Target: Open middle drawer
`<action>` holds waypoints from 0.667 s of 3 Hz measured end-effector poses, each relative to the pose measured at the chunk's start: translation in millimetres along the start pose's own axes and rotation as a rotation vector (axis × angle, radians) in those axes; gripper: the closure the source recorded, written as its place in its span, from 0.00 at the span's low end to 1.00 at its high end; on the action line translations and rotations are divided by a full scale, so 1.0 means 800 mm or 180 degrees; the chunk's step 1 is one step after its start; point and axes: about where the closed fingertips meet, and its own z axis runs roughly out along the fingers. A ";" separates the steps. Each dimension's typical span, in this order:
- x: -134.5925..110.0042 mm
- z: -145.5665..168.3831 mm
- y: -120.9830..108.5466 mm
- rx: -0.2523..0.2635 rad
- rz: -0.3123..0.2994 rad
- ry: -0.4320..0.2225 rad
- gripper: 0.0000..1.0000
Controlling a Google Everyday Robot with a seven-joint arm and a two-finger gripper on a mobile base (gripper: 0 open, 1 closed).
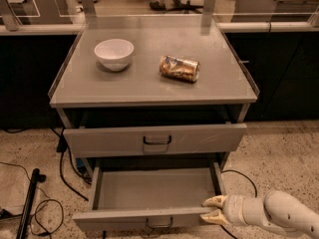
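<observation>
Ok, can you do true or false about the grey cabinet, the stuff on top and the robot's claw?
1. The round white bowl sits on the grey metal cabinet top. True.
2. The crumpled brown-and-silver can stands upright. False: it lies on its side.
3. The grey middle drawer is pulled out. True.
4. The cream claw is at that drawer's front left corner. False: it is at the front right corner.

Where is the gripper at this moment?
Camera view, lower right: the gripper is at the right front corner of the pulled-out middle drawer, below the top drawer.
</observation>
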 end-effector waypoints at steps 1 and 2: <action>0.000 0.000 0.000 0.0000 0.0000 0.0000 0.81; 0.000 0.000 0.000 0.0000 0.0000 0.0000 0.57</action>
